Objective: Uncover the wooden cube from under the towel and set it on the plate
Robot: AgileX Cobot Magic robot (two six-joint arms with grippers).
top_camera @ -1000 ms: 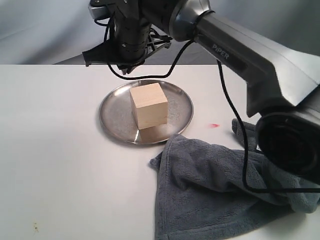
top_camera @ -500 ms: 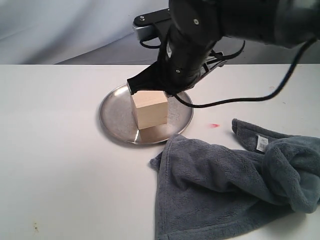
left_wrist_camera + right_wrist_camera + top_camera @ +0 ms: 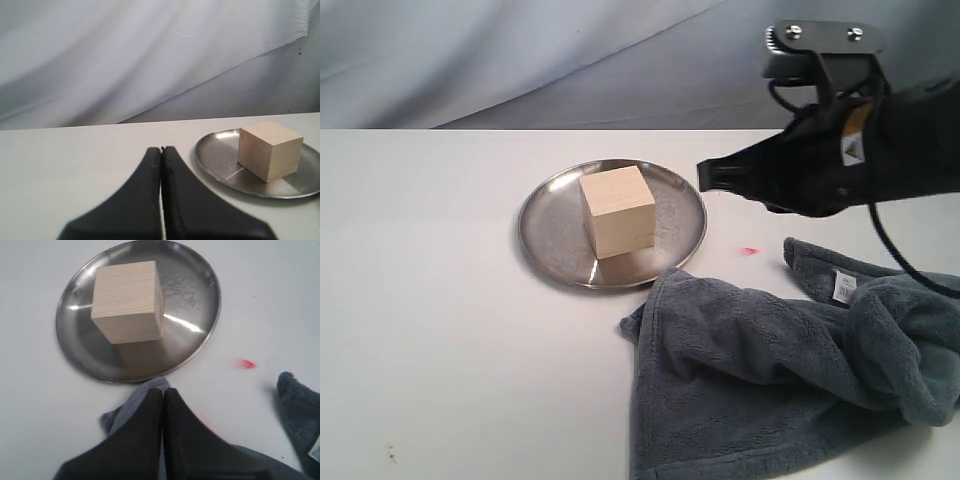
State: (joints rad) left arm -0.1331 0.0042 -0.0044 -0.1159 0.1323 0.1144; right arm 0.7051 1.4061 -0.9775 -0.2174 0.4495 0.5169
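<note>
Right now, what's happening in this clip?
The wooden cube sits uncovered on the plate, and the towel lies crumpled on the table beside it, one corner at the plate's rim. Neither arm holds anything: the right gripper hovers shut near the plate, the left gripper is shut too, well above the table. The job looks done.

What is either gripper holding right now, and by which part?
Nothing. The left gripper and right gripper are both shut and empty. The wooden cube sits free on the plate; the towel lies loose beside it.
</note>
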